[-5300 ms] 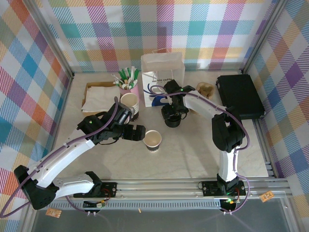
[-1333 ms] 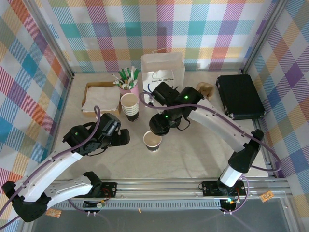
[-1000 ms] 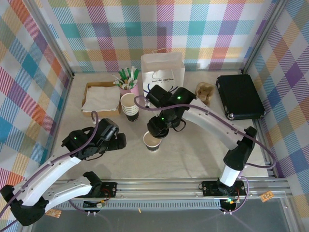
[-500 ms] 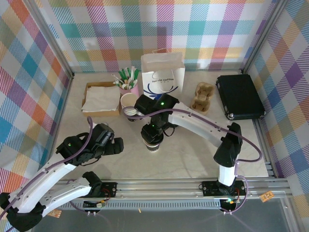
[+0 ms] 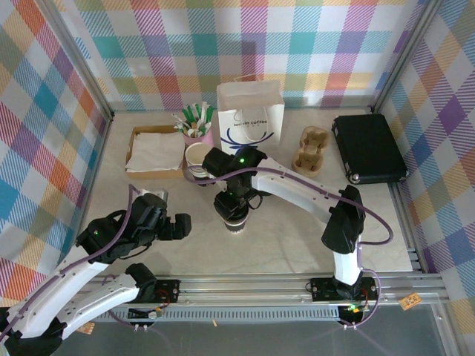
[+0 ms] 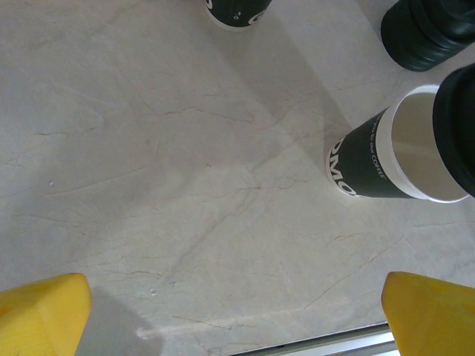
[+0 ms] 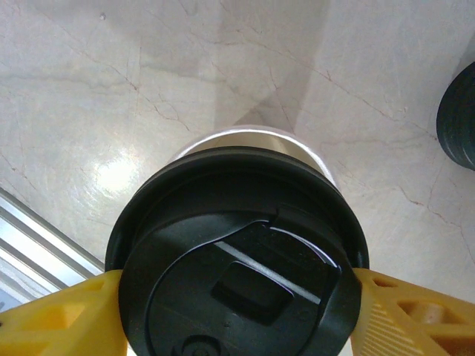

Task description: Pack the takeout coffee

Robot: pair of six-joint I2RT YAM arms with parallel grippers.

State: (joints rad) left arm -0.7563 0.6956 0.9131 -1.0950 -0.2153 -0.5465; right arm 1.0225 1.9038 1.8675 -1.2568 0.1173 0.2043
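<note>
The takeout coffee cup (image 6: 367, 167), dark below with a pale rim, stands upright on the table with its mouth still showing. My right gripper (image 7: 237, 297) is shut on a round black lid (image 7: 237, 259), yellow fingers (image 7: 67, 319) pressing its two sides. The lid hangs just over the cup, whose rim (image 7: 252, 137) peeks out past the lid's far edge. From above, the right gripper (image 5: 231, 208) covers most of the cup (image 5: 235, 226). My left gripper (image 5: 177, 225) is to the cup's left, apart from it, open wide with nothing between its fingertips (image 6: 41, 311).
A stack of paper cups (image 5: 197, 159) and a squat stack of black lids (image 6: 430, 30) stand behind the cup. The white paper bag (image 5: 250, 119), a cardboard cup carrier (image 5: 308, 148), a black case (image 5: 369, 147), a napkin box (image 5: 156, 148) and a pink holder (image 5: 197, 127) line the back.
My right gripper has carried the lid toward me and to the left until it hangs over the cup. The left arm has drawn back to the near left and its jaws have stayed open.
</note>
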